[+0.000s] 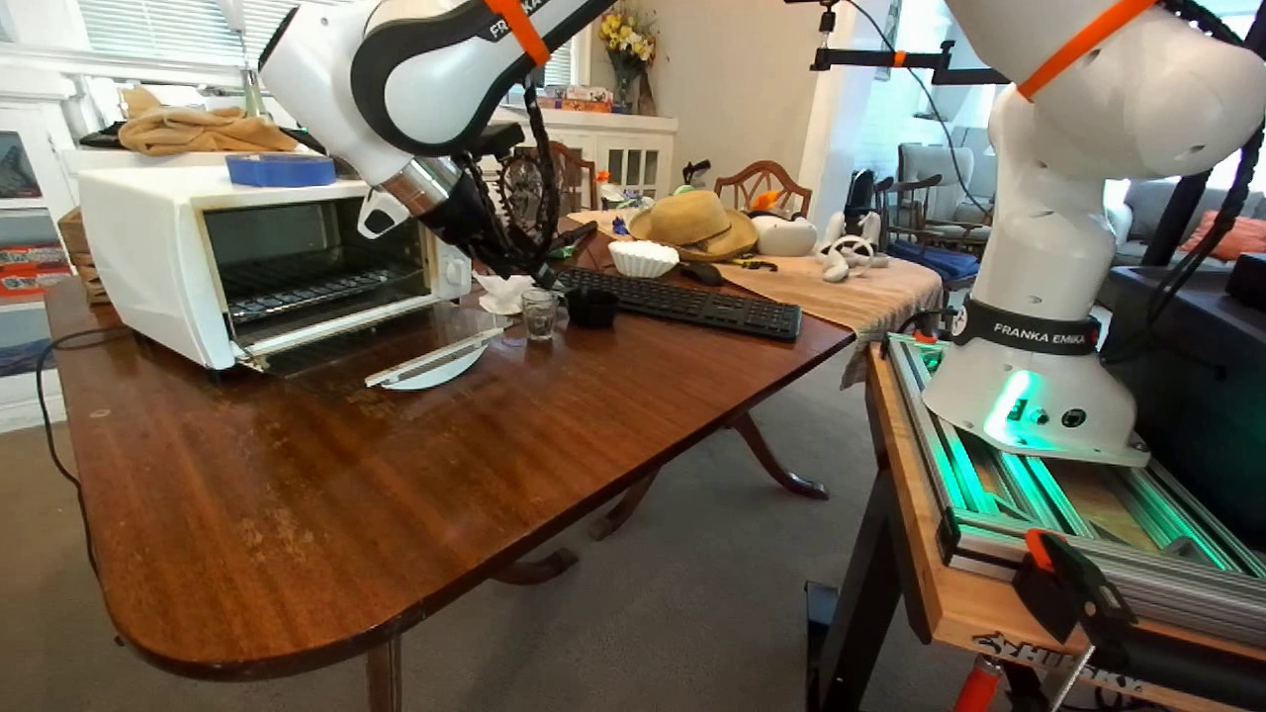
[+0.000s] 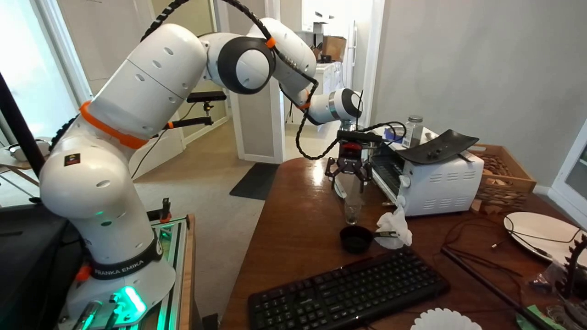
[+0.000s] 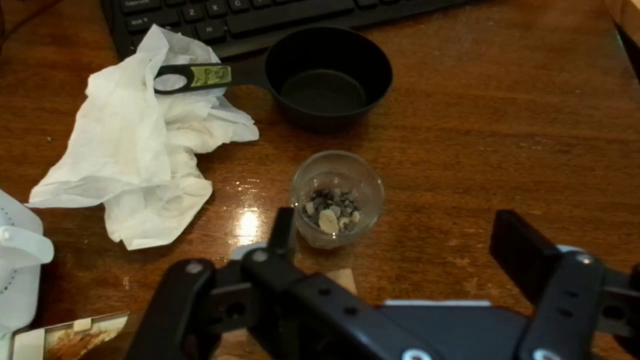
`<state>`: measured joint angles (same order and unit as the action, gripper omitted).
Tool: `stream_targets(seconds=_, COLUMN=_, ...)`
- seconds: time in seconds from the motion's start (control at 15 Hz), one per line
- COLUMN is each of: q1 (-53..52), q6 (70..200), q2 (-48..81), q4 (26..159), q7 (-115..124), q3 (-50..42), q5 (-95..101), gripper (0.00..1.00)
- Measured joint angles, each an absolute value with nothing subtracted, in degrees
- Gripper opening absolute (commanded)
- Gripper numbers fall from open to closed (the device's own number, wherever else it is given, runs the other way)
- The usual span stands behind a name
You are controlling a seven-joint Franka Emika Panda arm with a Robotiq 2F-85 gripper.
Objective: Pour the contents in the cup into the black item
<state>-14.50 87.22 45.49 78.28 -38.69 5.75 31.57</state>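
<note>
One claw (image 3: 394, 218), two fingers (image 3: 520, 245) parted, hangs near one glass (image 3: 337, 175) of stony bits (image 3: 330, 215) beside one black cup (image 3: 322, 92).

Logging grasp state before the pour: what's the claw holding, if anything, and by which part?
Nothing is held: the claw is open, jaws spread apart, and the glass cup stands upright on the wooden table.

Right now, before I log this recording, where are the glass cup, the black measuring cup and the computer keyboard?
Glass cup (image 3: 337, 165), wrist view: inner wall just below the rim.
Black measuring cup (image 3: 324, 87), wrist view: inside of its bowl.
Computer keyboard (image 2: 348, 292), exterior view: keys near its middle.
</note>
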Motion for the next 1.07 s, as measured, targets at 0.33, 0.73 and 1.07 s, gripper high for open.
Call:
stream_targets(seconds=0.33, q1=-15.34, q6=87.12, q2=47.74, q4=77.84, q7=-34.01, q3=5.00, q5=34.51, gripper=1.00)
stream_targets(seconds=0.73, q1=-15.19, q6=87.15, q2=50.04, q4=76.51, q7=-32.52, q3=4.50, q5=35.94, gripper=1.00)
stream_targets(seconds=1.07, q1=-15.02, q6=87.84, q2=51.14, q4=76.30, q7=-32.50, q3=4.51, q5=36.04, gripper=0.99)
